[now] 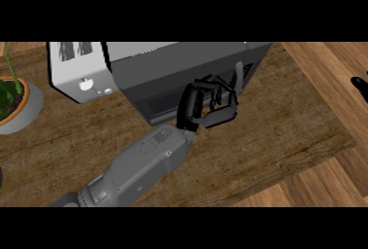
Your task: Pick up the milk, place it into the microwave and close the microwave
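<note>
One view looks down from the head. A dark grey microwave (179, 63) sits on the wooden table (273, 141). A white box with small knobs (75, 73) stands just beside it, and a green plant in a pot (22, 109) sits well apart near the view's left edge.

The left hand (219, 113) is up against the front of the microwave, next to its dark window. Its fingers (215, 90) are bent in a curl, and I see nothing inside them. The right hand (359, 86) only peeks in at the far right edge. I cannot tell if it is open or closed.

The milk does not show anywhere. It may be inside the microwave, but I cannot tell. I also cannot tell if the door is fully closed.

What could go wrong? I think the door may stay open a crack if the push stops too early. A hard push could slide the whole microwave into the white box. The bent fingers might also catch on the door's edge and pull it back open.
</note>
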